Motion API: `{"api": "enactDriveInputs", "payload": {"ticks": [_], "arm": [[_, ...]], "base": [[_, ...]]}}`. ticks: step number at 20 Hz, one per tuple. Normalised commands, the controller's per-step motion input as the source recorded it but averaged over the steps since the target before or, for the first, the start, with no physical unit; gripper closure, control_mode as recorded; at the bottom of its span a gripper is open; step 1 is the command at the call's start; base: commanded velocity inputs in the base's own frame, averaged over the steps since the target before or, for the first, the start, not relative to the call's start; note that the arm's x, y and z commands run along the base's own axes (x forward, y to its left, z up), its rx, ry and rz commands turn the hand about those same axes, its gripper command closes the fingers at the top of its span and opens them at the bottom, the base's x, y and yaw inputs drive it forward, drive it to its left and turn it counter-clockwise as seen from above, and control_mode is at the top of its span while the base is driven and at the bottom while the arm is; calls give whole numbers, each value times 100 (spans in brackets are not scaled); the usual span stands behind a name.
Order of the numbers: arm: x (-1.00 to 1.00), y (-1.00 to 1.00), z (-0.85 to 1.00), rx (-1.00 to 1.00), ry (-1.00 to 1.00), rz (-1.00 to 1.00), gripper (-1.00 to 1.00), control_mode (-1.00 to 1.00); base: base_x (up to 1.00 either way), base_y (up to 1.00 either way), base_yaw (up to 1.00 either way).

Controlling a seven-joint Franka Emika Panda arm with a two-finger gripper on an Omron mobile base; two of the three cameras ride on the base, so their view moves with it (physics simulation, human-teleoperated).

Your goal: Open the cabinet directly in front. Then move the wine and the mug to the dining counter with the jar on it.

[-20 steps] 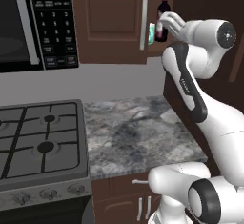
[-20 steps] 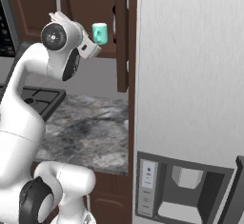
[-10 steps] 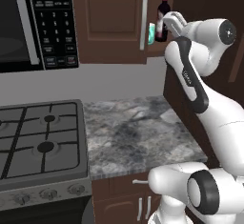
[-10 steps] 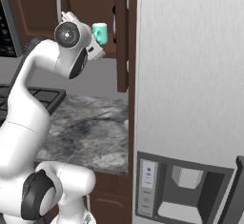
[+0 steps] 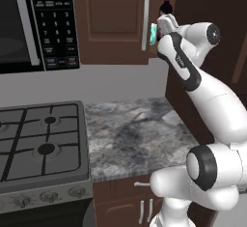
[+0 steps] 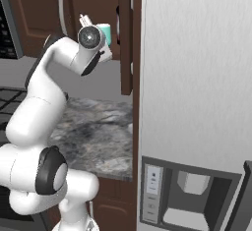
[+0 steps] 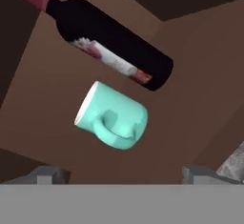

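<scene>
Since the cabinet (image 5: 116,23) door on the right side is swung open, step one looks done: the shelf inside is exposed with the wine (image 7: 102,42) and the mug (image 7: 114,118) both on it. Neither has been moved, so both transfers to the dining counter remain.

Gripper (image 7: 121,175) is raised to shelf height, aimed into the cabinet. In the hand view its two fingertips stand wide apart at the bottom edge with nothing between them, so it's spread and empty. Mug sits centred ahead of the gap, handle facing the camera, wine just behind it and close, possibly touching, hard to tell from this angle.

From the left base view the mug (image 5: 154,32) peeks out just beside the hand, wine (image 5: 167,1) above and behind. Right base view has the mug (image 6: 105,32) right next to the wrist.

My read: pre-grasp on the mug, no contact yet. Left: grab the mug, drive to the counter with the jar, place, return, repeat for the wine. Risk is clipping the bottle on approach.
</scene>
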Motion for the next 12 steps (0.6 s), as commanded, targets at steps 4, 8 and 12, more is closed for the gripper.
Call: {"api": "enactDriveInputs", "payload": {"ticks": [4,8,12], "arm": [[15,79,-11,9,13,19,-100,-100],[-30,94,-3,11,12,42,-100,-100],[-42,95,-7,6,15,49,-100,-100]], "base": [[0,0,0],[0,0,0],[0,0,0]]}}
